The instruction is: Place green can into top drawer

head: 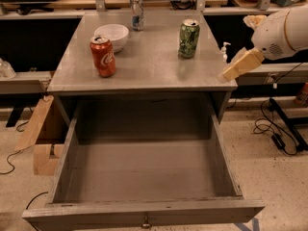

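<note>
The green can stands upright on the grey table top, at the right, about midway back. The top drawer is pulled wide open below the table's front edge, and nothing lies in it. A small metal knob sits at the centre of its front. My gripper hangs in the air at the table's right edge, on a white arm that comes in from the right. It is right of the green can, a little nearer the front, and apart from it.
A red-orange soda can stands at the left front of the table top, a white bowl behind it, and a slim silver-and-blue can at the rear. A cardboard box is on the floor at left, cables at right.
</note>
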Controlling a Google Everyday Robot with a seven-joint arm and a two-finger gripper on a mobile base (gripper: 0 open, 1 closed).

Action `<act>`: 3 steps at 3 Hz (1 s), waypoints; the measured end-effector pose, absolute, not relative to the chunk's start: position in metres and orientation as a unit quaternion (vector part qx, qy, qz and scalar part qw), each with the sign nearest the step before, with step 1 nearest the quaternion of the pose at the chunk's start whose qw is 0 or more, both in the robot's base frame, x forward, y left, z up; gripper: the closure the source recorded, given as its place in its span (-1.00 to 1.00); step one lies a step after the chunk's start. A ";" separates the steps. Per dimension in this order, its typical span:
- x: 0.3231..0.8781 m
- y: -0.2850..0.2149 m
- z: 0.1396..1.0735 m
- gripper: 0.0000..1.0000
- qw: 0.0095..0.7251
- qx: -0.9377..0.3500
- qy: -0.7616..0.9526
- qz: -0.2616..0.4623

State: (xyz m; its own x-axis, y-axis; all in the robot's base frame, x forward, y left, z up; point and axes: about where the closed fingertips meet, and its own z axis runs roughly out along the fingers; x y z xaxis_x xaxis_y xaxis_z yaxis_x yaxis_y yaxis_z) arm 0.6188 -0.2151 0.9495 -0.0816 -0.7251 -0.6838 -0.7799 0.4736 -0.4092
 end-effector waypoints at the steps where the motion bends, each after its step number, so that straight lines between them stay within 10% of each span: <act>1: 0.622 -0.214 0.948 -1.00 0.448 -0.510 0.733 0.035; 3: 0.726 -0.185 0.913 -1.00 0.538 -0.446 0.704 0.131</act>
State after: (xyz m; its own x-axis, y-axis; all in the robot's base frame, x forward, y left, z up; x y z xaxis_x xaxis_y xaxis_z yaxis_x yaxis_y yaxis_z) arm 0.7260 -0.1848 0.9127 -0.0244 -0.4865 -0.8733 -0.7685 0.5678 -0.2949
